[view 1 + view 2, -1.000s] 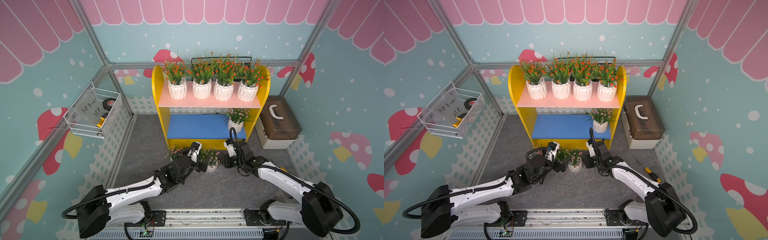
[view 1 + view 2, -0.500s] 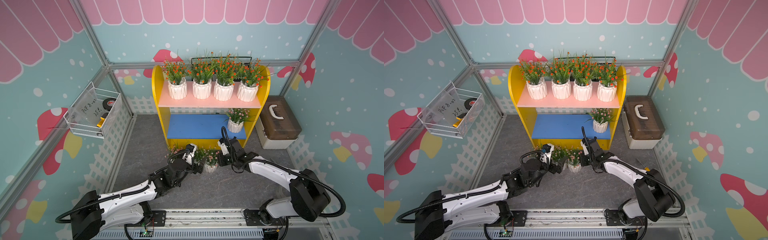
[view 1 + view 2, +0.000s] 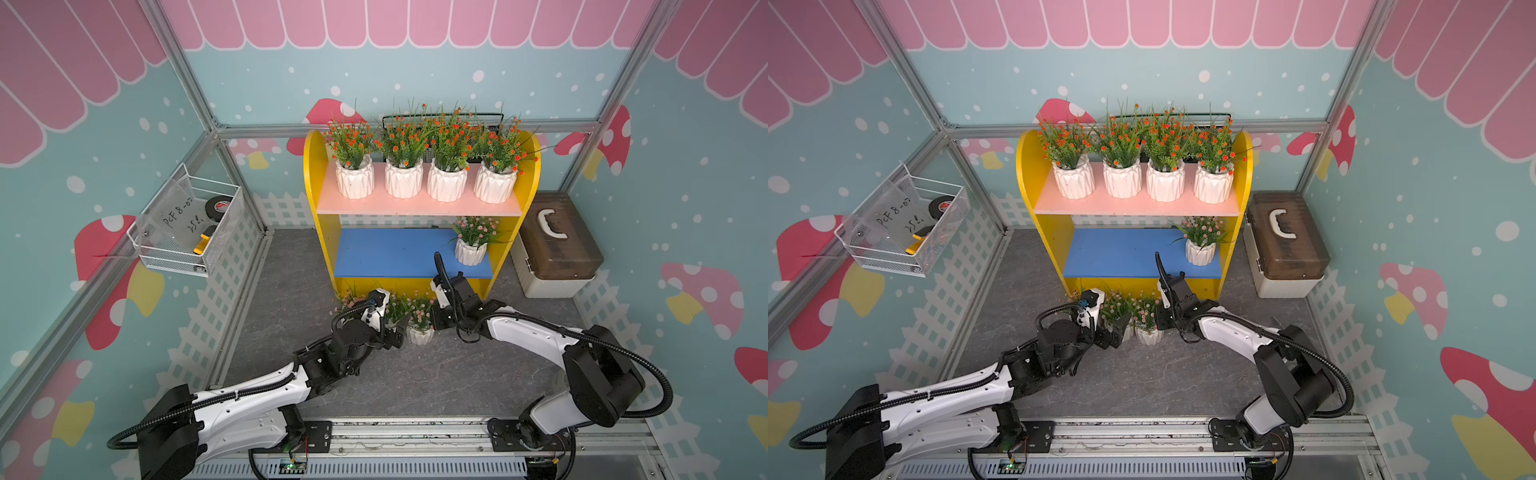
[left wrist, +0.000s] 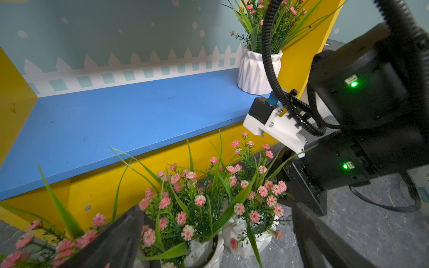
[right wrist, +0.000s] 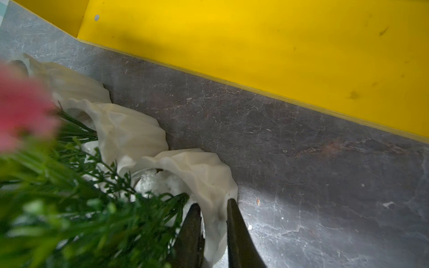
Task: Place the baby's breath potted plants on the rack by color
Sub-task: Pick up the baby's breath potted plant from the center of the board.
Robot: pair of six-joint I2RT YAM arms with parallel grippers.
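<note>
One wrist view alone shows the right tool [image 5: 212,203] pinching a pot [image 5: 197,167].

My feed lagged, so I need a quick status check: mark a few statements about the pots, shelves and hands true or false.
Four orange-flowered plants in white ribbed pots stand on the pale pink shelf. True.
The blue shelf holds two pink-flowered plants. False: only one pink-flowered potted plant stands there.
The right hand pinches the rim of a pink-flowered pot on the grey floor. True.
The left hand is shut. False: it is open.
</note>
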